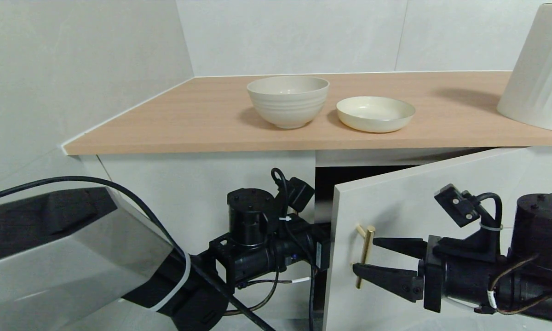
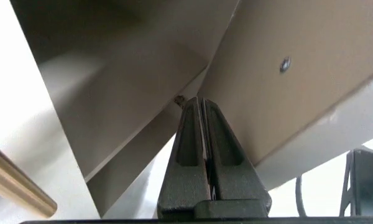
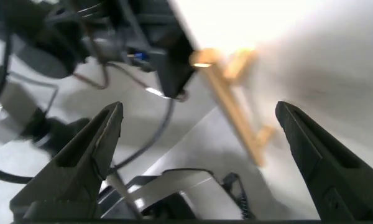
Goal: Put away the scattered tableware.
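**Q:** Where is the tableware?

**A:** A deep, ribbed cream bowl (image 1: 288,101) and a shallow cream dish (image 1: 375,113) stand just beside each other, apart, on the wooden bench (image 1: 175,124). A white lampshade (image 1: 540,69) sits at the bench's far right.

**Q:** How would they handle?

**A:** Both look like glazed ceramic, so probably stiff, slippery and breakable, with the bowl the heavier. Judging by shape, the bowl's rim is the best place to pinch. The dish lies low, so its raised edge is the only hold.

**Q:** And the grippers?

**A:** Both are below the bench at the cabinet. The right gripper (image 1: 365,254) is spread wide at the brass handle (image 1: 370,232) of the half-open door (image 1: 441,193). Whether it touches the handle, I cannot tell. The left gripper (image 2: 201,109) has its fingers pressed together, holding nothing, at the door's inner edge.
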